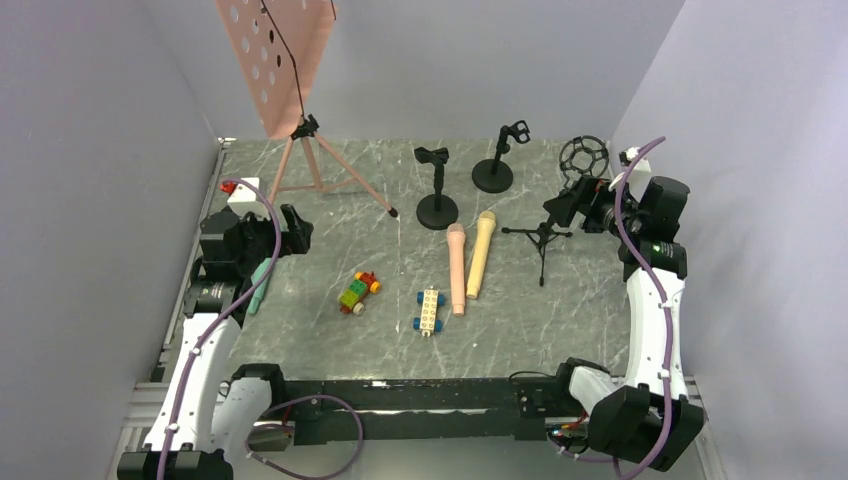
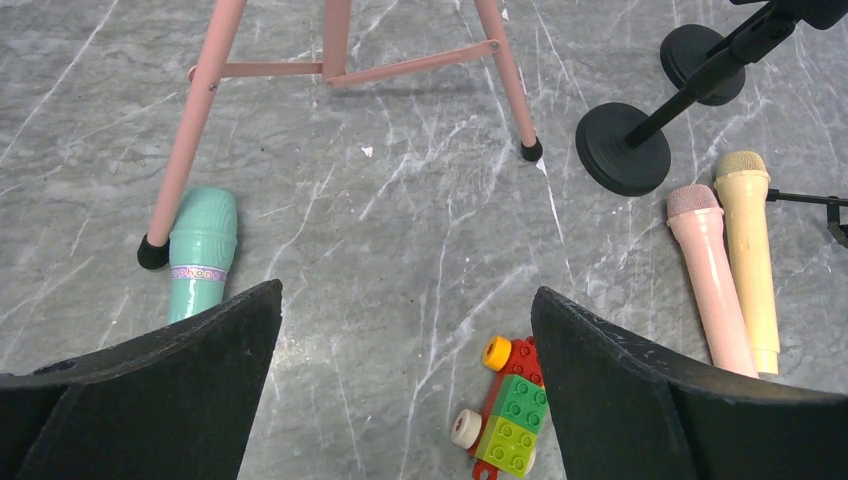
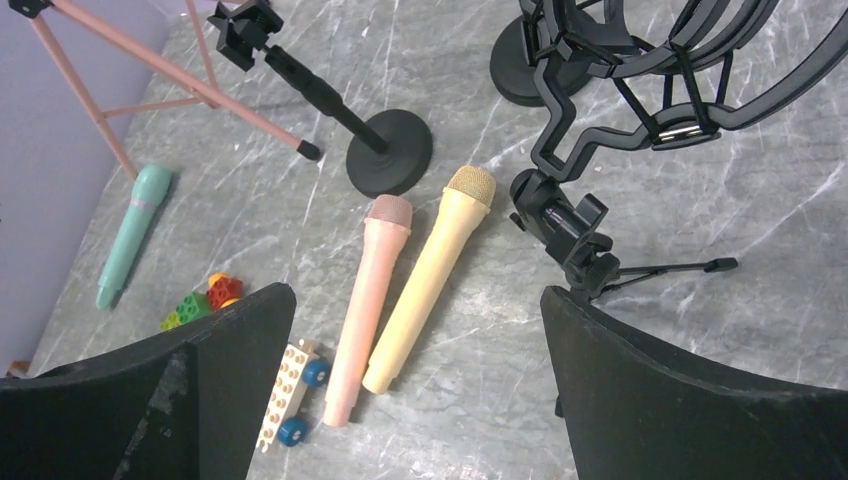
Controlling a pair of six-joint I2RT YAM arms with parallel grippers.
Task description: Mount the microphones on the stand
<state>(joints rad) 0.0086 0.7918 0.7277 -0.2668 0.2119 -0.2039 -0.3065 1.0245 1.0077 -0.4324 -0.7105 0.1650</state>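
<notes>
The mint green microphone [image 1: 260, 285] lies at the left edge under my left arm; in the left wrist view it [image 2: 200, 255] sits just beyond the left finger. The salmon pink microphone [image 1: 456, 268] and the tan-yellow microphone [image 1: 480, 253] lie side by side mid-table, heads away from me; both show in the right wrist view [image 3: 365, 300] [image 3: 430, 275]. Two round-base stands [image 1: 437, 190] [image 1: 497, 160] and a tripod stand with a shock mount [image 1: 545, 235] are empty. My left gripper [image 2: 405, 295] and right gripper [image 3: 415, 295] are open and empty above the table.
A pink music stand on a tripod [image 1: 300, 160] stands at the back left, one foot beside the green microphone's head [image 2: 152, 252]. Two toy-brick cars [image 1: 358, 292] [image 1: 430, 310] lie near the front middle.
</notes>
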